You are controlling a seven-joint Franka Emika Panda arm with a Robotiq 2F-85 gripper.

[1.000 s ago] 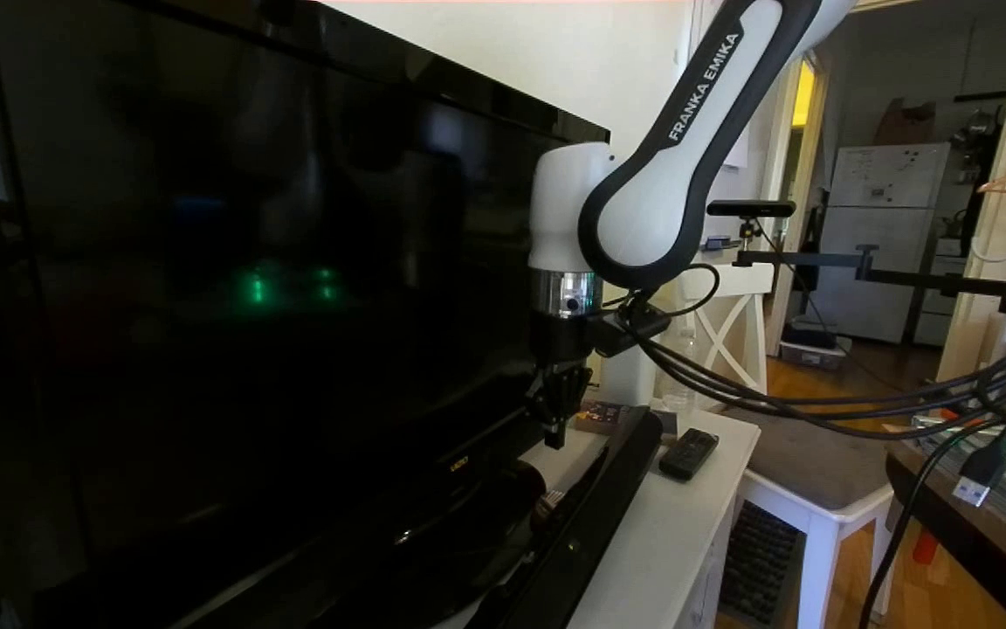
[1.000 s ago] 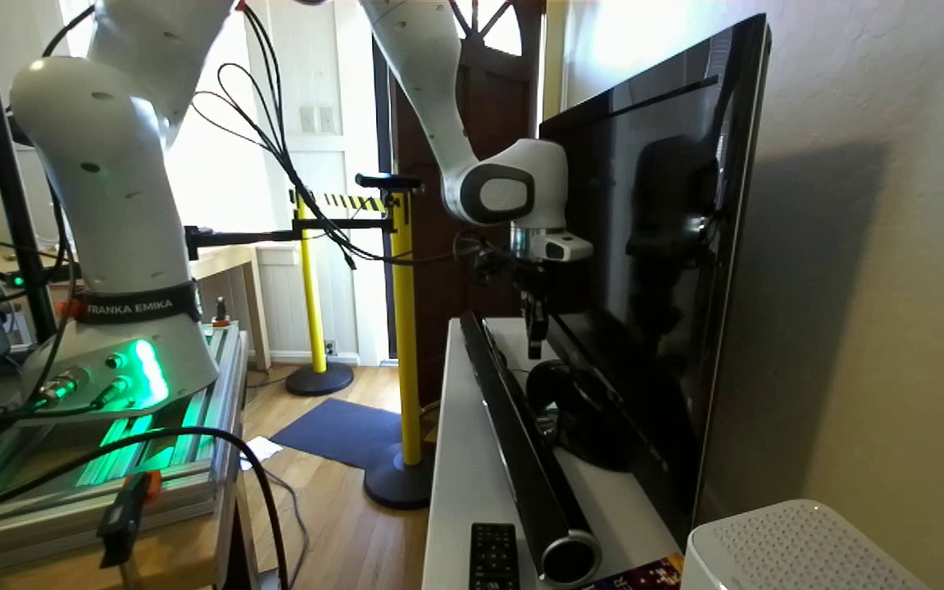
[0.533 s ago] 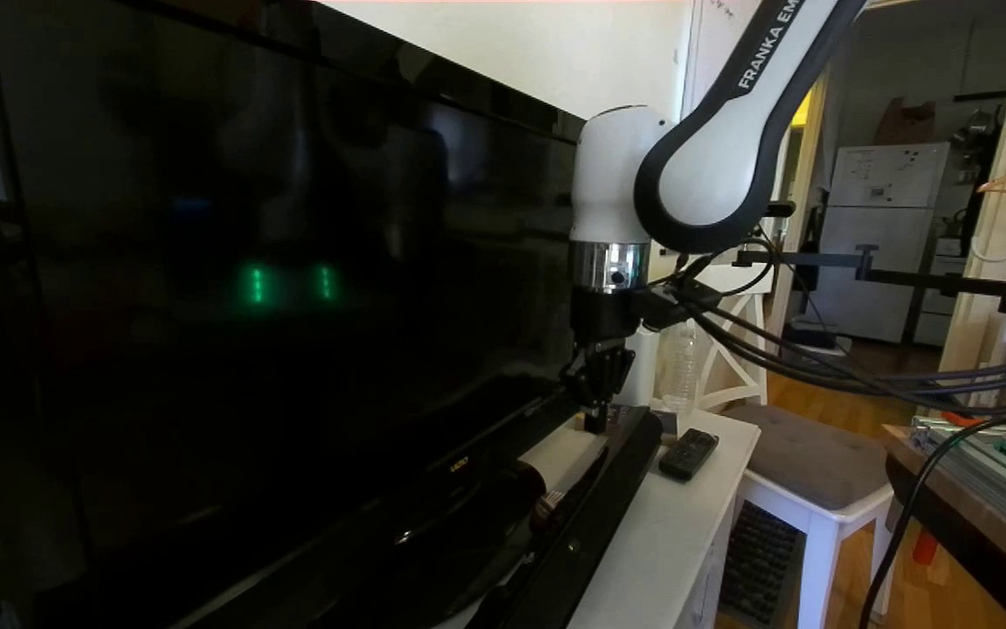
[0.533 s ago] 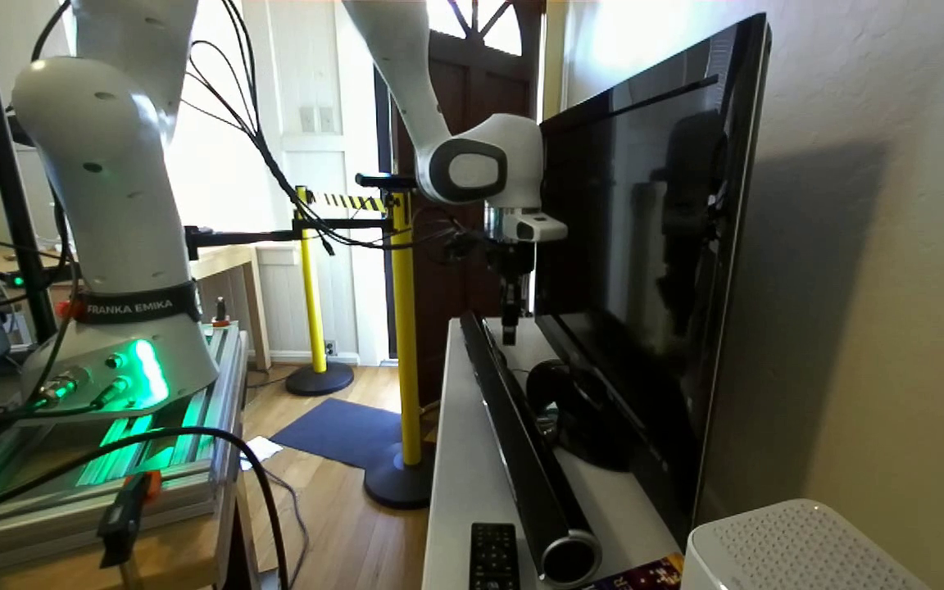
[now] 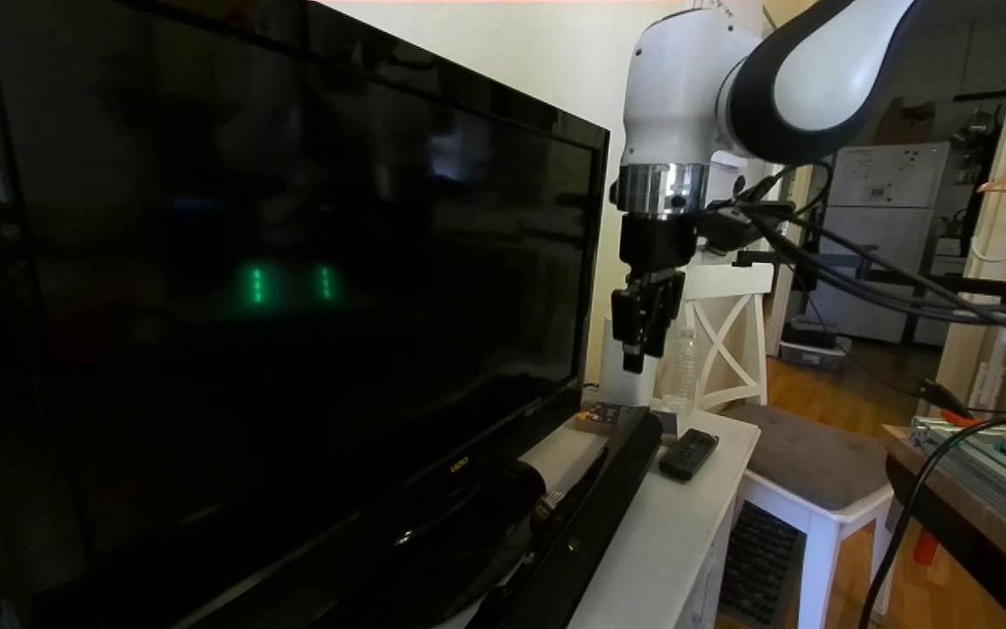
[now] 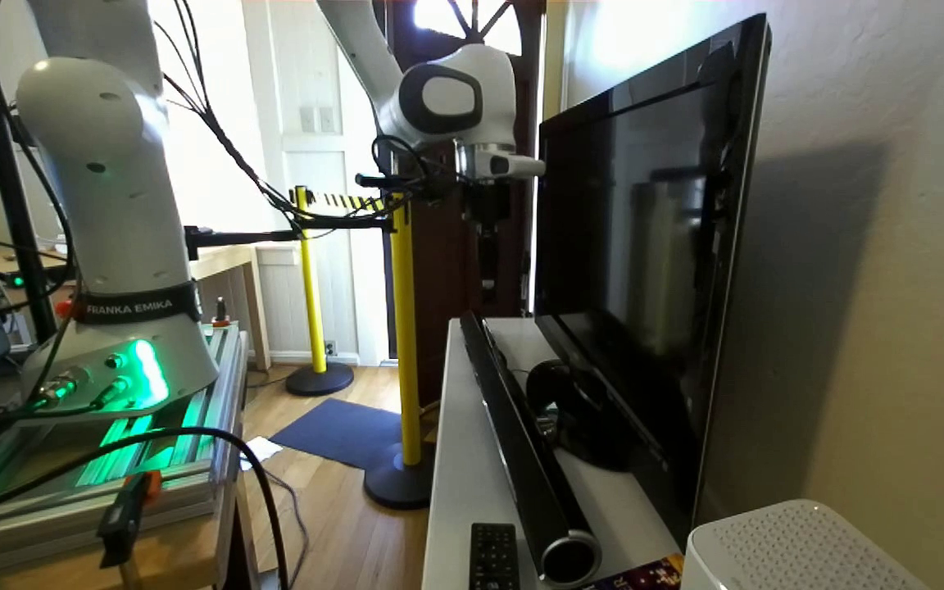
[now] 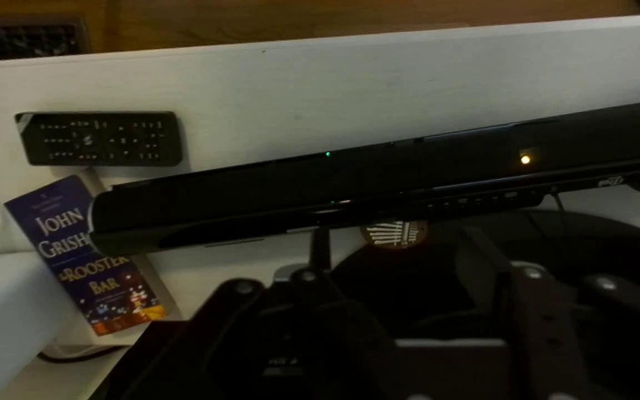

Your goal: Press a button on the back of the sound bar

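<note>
The sound bar (image 5: 595, 515) is a long, slim black bar lying on a white cabinet in front of the TV. In the wrist view the sound bar (image 7: 242, 194) crosses the picture, with a row of small buttons (image 7: 481, 201) along its back edge and a small orange glow on top. My gripper (image 5: 643, 354) hangs in the air, well above the bar and touching nothing. In an exterior view the gripper (image 6: 487, 287) shows higher than the bar's far end. Its fingers stand apart in the wrist view, and the gripper (image 7: 396, 239) has nothing between them.
The large black TV (image 6: 660, 246) stands close behind the bar. A remote (image 7: 100, 139) and a book (image 7: 81, 250) lie by the bar's end, near a white speaker-like box (image 6: 800, 549) and a clear bottle (image 5: 682, 371). A small round object with metal tines (image 7: 395, 233) sits behind the bar.
My gripper has risen from low beside the bar and drawn off sideways from the TV. Its fingers, together before, have spread apart. The bar, remote and book have stayed put.
</note>
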